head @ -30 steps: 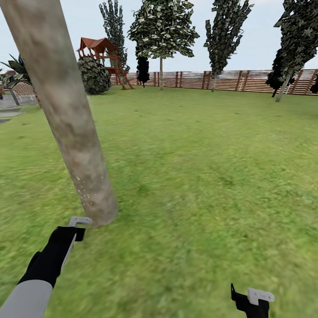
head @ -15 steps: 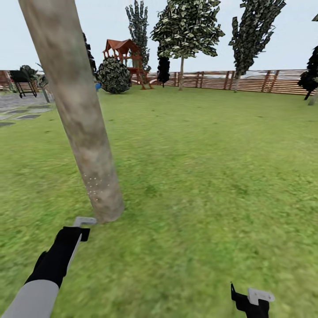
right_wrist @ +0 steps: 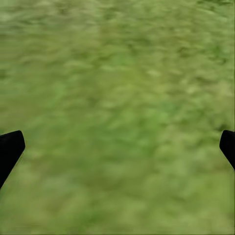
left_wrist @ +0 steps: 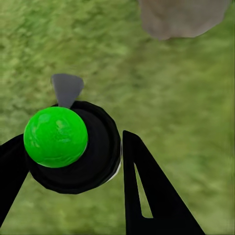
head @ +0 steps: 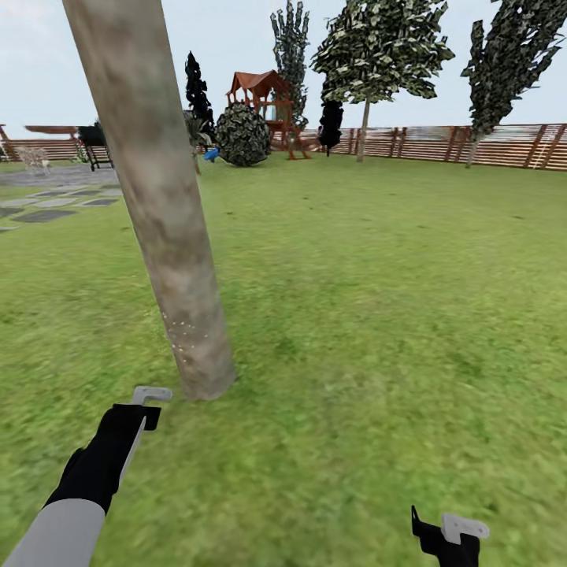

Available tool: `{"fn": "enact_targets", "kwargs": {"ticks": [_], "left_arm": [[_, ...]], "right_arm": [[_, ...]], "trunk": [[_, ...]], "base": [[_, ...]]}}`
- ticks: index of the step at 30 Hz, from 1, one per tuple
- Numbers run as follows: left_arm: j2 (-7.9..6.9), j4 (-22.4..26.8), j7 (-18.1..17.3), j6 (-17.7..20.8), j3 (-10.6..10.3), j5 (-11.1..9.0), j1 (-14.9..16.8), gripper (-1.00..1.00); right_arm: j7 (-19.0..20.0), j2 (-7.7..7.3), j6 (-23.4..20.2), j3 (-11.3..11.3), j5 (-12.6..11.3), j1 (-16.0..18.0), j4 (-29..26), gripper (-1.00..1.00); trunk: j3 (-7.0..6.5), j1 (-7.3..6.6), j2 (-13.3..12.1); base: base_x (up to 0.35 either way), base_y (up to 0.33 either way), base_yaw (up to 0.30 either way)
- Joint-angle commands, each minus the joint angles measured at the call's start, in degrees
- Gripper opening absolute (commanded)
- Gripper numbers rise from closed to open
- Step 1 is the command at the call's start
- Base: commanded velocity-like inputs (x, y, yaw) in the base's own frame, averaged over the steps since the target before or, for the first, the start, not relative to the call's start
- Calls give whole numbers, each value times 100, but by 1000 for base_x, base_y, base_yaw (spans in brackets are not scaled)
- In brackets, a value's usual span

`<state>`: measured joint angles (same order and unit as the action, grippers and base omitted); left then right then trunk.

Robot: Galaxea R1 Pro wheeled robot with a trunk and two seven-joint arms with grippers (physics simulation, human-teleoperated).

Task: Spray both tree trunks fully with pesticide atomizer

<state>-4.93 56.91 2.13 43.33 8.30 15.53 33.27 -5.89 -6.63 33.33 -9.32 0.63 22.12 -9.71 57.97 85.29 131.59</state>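
Observation:
A thick grey-tan mottled tree trunk point(head: 169, 236) rises from the grass floor point(head: 378, 315) at the left of the head view, with fine pale specks point(head: 185, 339) low on it. My left gripper point(head: 135, 413) hangs just in front of its base, shut on the pesticide atomizer point(left_wrist: 68, 147), a black round body with a green ball on top. Its grey nozzle point(head: 150, 393) points toward the trunk base point(left_wrist: 181, 17). My right gripper point(head: 449, 535) sits low at the right, open over bare grass, its fingertips point(right_wrist: 10, 147) far apart.
Grey stepping stones point(head: 47, 205) and paving lie at the far left. A round bush point(head: 242, 135), a red-roofed play structure point(head: 264, 94) and several tall trees point(head: 364, 118) stand along the brown slat fence point(head: 472, 146). Open lawn spreads to the right.
The camera has turned left, so the trunk, bush and fence sit further right in the picture and more of the paving has come into view. Both arms hold their places, the left still shut on the atomizer.

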Motion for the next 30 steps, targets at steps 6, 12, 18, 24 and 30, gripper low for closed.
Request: {"fn": "enact_targets", "kwargs": {"ticks": [6,12,18,24,30], "left_arm": [[0,5,24,26,-4,-6,4,-100],[0,11,24,34,-4,-14,4,-100],[0,12,24,35,-4,-27,4,-100],[0,14,24,35,-4,-34,4,-100],[0,14,24,35,-4,-41,6,-100]], "right_arm": [[-8,-12,16,-8,13,2,4,100],[-8,-13,16,-8,13,2,4,100],[-8,-6,16,-8,9,2,4,100],[-8,-5,16,-8,8,2,4,100],[-8,-5,16,-8,8,2,4,100]], "trunk": [[5,1,2],[5,1,2],[5,1,2],[5,1,2],[5,1,2]], "base": [[190,-213,32],[12,-270,0],[0,-273,33],[0,-273,261],[0,-273,250]]}}
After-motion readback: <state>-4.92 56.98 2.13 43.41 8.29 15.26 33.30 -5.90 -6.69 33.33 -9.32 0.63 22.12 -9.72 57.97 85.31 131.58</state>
